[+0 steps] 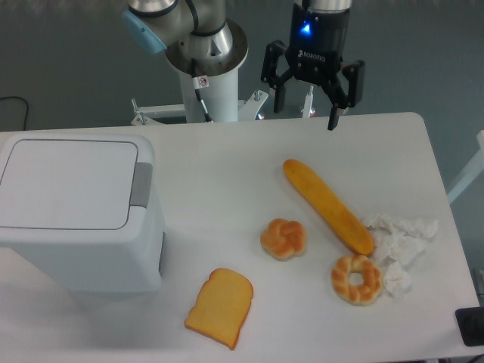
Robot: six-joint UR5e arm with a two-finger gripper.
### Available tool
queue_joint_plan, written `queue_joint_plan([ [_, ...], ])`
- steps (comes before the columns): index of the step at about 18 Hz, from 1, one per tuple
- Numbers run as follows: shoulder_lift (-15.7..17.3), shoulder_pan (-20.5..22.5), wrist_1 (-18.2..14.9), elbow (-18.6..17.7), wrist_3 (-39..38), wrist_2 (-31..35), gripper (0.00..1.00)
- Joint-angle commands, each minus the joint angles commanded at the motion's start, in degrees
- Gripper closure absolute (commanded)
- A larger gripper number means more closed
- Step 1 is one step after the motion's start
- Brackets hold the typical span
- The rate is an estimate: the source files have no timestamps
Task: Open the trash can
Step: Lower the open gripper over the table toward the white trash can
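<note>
White table filling most of the view, grey floor showing behind it. Taking the trash can as the landmark: sitting at the table's left edge, lid lying flat and shut, grey push-button strip running along the lid's right side and facing the open middle of the table, so probably reachable from above or from the right.

Hanging well to the right of the trash can and beyond the table's far edge: gripper, fingers pointing down and spread apart, holding nothing, blue light glowing on its body. Hovering clear of every object, nowhere near the button strip, so the opening step not yet begun by the look of it.

Lying to the right of the trash can, all apart from it: toast slice nearest, just off its lower right corner; round bun further right; long baguette slanting beyond that; ring-shaped roll and crumpled tissue furthest away, tissue touching the baguette's lower end. Standing behind the trash can's far right side: robot base column.

Blocking the way, seemingly nothing: bare tabletop stretching between the gripper and the button strip, bread items sitting lower in the view than a straight path across. Pressing the strip likely calling for a leftward travel and a descent onto it.
</note>
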Motion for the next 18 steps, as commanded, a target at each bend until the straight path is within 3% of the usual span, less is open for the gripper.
queue_joint_plan([
  [11,-0.44,-0.09,0.26,1.14,-10.46,-5.36,0.00],
  [18,-1.23,-3.33,0.44,1.32,-18.09,-5.45,0.00],
])
